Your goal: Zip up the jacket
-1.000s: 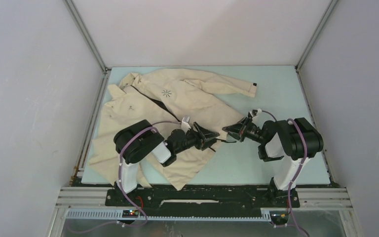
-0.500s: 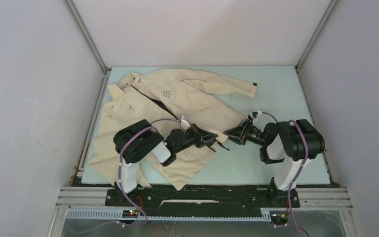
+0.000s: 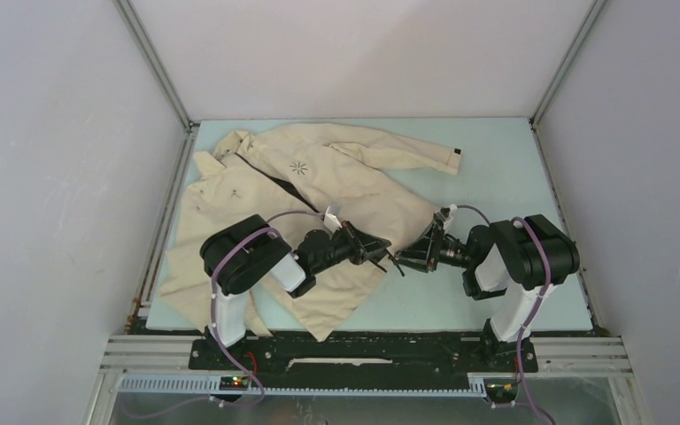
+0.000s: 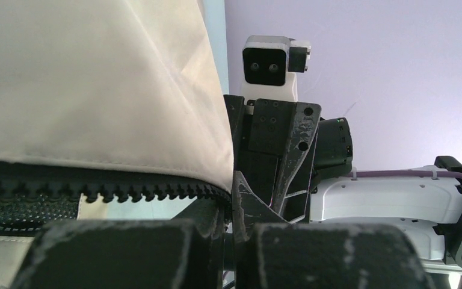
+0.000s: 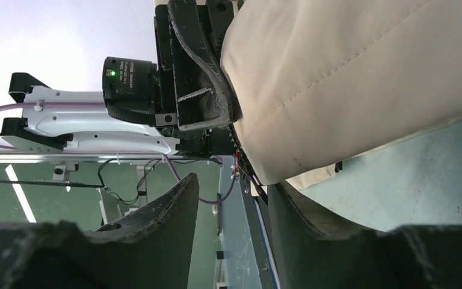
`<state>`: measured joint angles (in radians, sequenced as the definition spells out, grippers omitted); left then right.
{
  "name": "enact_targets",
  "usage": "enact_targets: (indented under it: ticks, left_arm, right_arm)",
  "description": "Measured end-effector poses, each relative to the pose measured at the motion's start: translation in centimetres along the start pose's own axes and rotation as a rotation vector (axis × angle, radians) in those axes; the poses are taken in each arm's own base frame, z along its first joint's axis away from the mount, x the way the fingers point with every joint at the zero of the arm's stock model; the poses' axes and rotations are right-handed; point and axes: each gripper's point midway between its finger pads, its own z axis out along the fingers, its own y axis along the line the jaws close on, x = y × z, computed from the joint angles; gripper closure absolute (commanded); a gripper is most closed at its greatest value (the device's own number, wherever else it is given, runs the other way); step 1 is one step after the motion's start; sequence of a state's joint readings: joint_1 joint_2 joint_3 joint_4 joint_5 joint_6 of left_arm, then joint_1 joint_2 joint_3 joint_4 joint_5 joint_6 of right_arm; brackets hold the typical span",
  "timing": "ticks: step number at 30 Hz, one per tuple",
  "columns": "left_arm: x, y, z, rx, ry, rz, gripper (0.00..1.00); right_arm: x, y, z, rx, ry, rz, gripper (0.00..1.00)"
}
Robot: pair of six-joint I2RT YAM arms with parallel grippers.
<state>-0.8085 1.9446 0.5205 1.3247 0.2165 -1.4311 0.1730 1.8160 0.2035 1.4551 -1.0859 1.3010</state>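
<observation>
The beige jacket [image 3: 319, 190] lies spread over the left and middle of the table, its dark zipper [image 3: 270, 181] running open down the front. My left gripper [image 3: 384, 254] is shut on the jacket's lower zipper edge. In the left wrist view the black zipper teeth [image 4: 126, 191] run straight into the pinched jaws of the left gripper [image 4: 233, 201]. My right gripper [image 3: 406, 257] faces it a short way to the right, open. In the right wrist view the right gripper [image 5: 234, 198] has spread fingers [image 5: 168, 211] holding nothing, with the jacket hem [image 5: 349, 78] just above them.
The pale blue table [image 3: 496, 168] is bounded by white walls and metal frame posts [image 3: 155, 75]. A jacket sleeve with a black cuff tab [image 3: 454, 159] reaches to the back right. The arm bases stand on the black rail [image 3: 363, 352] at the near edge.
My left gripper has shut on the jacket's zipper edge. My right gripper has opened, letting go, and has shifted slightly toward the near edge of the table, beside the left gripper.
</observation>
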Motion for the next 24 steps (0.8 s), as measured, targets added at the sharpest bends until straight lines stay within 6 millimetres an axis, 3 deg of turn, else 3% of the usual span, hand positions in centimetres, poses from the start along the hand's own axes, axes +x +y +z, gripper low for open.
enact_targets:
  ticks: [24]
  left_arm:
    - [0.2,-1.4,-0.2,0.029,0.021,0.0,1.0]
  right_arm:
    - [1.3,-0.1,0.6,-0.017,0.082,-0.075,0.52]
